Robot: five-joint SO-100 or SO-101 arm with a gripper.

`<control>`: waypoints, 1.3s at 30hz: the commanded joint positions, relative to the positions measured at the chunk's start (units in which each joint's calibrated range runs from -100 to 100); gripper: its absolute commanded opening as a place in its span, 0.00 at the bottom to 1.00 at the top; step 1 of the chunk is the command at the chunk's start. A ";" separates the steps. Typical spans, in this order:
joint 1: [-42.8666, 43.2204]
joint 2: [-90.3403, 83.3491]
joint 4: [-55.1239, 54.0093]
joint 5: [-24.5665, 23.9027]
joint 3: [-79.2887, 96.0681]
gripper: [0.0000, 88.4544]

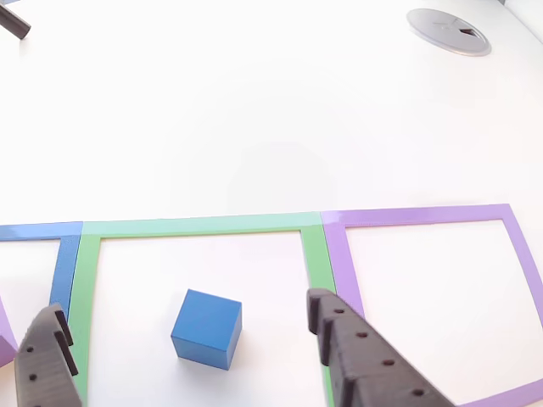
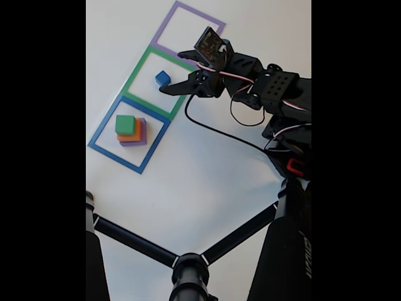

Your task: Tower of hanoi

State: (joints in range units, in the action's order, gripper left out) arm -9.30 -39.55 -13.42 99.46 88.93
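Inside the green square [image 1: 199,225] on the white surface [image 1: 254,110], small blue cube [image 1: 207,329] sits alone, apart from the fingers. Hand [image 1: 191,343] spread wide, empty, straddling it. Green, orange, purple stack [image 2: 130,130] waits in blue square [image 2: 100,145]; probably the smallest piece is parked aside to free the next.

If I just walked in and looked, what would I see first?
First the three taped squares in a row on the white table: purple square, green square and blue square. A small blue cube sits alone in the green one, with the black pincer open on either side of it. In the blue square is a stack of blocks, green on orange on purple.
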 commanded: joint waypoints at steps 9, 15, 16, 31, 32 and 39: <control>0.77 28.21 -30.06 0.54 -0.66 0.38; 1.92 39.67 -37.99 0.54 -4.93 0.37; 2.11 41.37 -38.97 0.54 -5.84 0.37; 1.54 54.21 -45.93 0.54 -10.39 0.35; 1.63 54.61 -46.01 0.54 -10.66 0.35; 2.21 56.87 -46.34 0.54 -12.48 0.32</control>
State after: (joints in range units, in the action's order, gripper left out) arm -7.78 17.43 -58.32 99.46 77.60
